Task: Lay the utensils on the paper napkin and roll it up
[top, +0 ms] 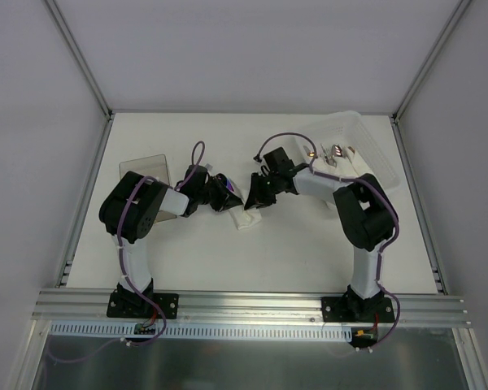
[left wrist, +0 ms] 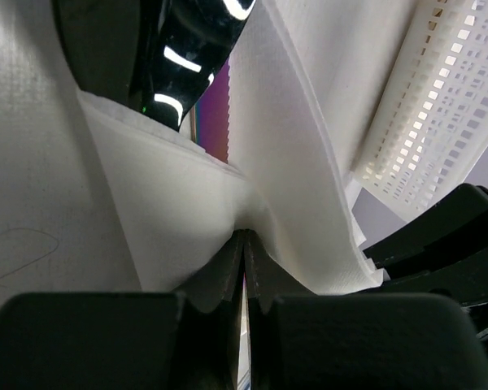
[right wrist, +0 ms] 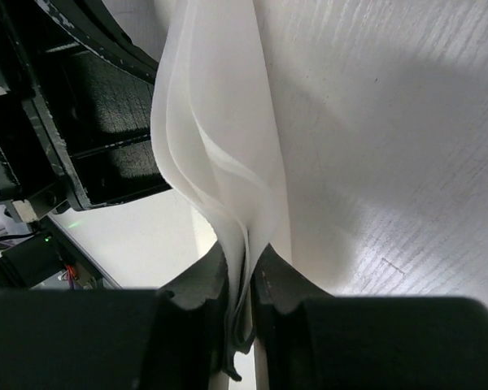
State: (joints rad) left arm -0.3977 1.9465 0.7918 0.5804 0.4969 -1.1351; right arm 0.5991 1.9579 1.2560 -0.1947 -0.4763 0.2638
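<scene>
Tabletop [top: 293, 260]; left gripper [left wrist: 244, 241], right gripper [right wrist: 242, 258] on napkin [top: 249, 219]

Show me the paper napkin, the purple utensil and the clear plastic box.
paper napkin [left wrist: 167, 207]: left wrist view, on the broad white fold left of centre.
purple utensil [left wrist: 215, 122]: left wrist view, on the iridescent strip showing between the folds.
clear plastic box [top: 380, 153]: top view, on its right-hand wall.

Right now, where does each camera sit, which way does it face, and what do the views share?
Top external: above and behind the bases, looking down at the table; both arms show, meeting at the paper napkin.
Left wrist: looks along the left gripper, shut on the napkin; purple utensil beyond.
Right wrist: looks along the right gripper, napkin folds between its fingers.
Shared: all three show the napkin.
</scene>
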